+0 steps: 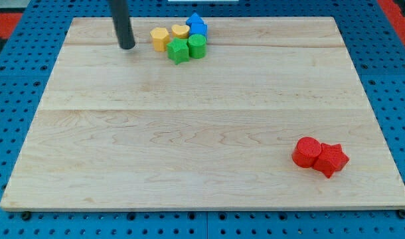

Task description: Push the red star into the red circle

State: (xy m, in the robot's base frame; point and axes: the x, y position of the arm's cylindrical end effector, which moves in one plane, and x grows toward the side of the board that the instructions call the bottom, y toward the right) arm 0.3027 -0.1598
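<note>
Up near the view's top left, my tip (127,47) rests on the tabletop (189,133), the dark rod rising straight out of view. It carries no jaws, so none are spread or pinching. Just to its right sits a tight cluster: two yellow blocks (160,38), two green blocks (178,50) and two blue blocks (196,25). Well apart, near the view's bottom right, the red star (331,159) touches the red circle (307,152), on its right side.
</note>
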